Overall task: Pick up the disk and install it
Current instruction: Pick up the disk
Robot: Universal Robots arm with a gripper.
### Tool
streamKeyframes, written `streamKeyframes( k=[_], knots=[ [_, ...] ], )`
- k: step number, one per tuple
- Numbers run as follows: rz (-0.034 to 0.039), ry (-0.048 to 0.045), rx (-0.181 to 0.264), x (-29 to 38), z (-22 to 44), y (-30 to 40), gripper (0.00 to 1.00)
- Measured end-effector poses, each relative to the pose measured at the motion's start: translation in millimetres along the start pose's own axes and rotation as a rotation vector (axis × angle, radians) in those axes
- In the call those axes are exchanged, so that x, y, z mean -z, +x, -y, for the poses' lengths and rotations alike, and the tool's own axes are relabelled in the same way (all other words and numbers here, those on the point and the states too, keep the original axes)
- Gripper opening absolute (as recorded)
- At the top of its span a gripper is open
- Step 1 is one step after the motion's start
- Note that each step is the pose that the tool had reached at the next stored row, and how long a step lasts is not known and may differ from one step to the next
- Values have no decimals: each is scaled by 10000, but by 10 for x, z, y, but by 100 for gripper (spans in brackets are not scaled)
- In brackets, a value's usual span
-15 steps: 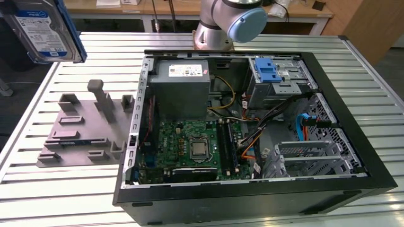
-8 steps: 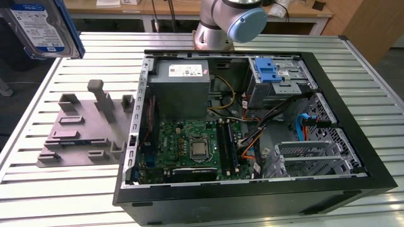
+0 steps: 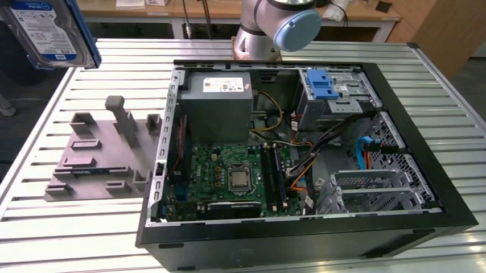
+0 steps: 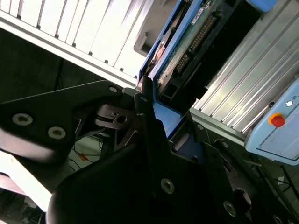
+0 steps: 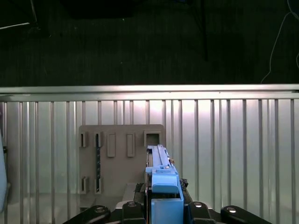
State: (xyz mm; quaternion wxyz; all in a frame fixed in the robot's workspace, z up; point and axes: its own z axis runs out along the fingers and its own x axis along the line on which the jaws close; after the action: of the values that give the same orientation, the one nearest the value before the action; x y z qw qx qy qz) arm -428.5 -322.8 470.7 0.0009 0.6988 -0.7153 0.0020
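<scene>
Slatted aluminium tabletop [image 3: 76,227] fills most of the exterior view and carries everything in play. Nearest the camera, at the upper left of that frame, the disk [image 3: 49,31] hangs high in the air, label side showing and blue carrier frame along its edge, well apart from the computer case. In the first wrist view the gripper [image 5: 162,189] is clamped on it, a black finger against each flat face and the drive edge-on between them. The grey fixture [image 5: 121,154] lies on the slats below.

Lower centre sits the open computer case [image 3: 304,239], on its side, with the motherboard [image 3: 235,176] exposed. Behind that are the power supply [image 3: 220,108] and, upper right, the drive cage [image 3: 334,94] with its blue latch. Loose cables [image 3: 304,151] run between board and cage. Farther back stands the arm's base [image 3: 254,40], then wooden benches [image 3: 190,8].

The risks, as I judge them:
- **Grip:** it looks to sit near one end of the drive, so a sudden swing could tilt or slip it.
- **Cage entry:** a tilted carrier could jam on the cage rim.
- **Cables:** they lie close enough to the cage to snag a corner.
</scene>
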Motion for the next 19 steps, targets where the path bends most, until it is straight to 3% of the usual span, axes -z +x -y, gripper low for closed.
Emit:
streamKeyframes(
  k=[4, 14, 17, 19],
  knots=[
    [22, -2, -1, 1, 1, 54, 36],
    [23, -1, 0, 0, 8, 326, 36],
    [23, -1, -1, 24, 10, 344, 36],
    [23, 1, -1, 77, 10, 345, 36]
  ],
)
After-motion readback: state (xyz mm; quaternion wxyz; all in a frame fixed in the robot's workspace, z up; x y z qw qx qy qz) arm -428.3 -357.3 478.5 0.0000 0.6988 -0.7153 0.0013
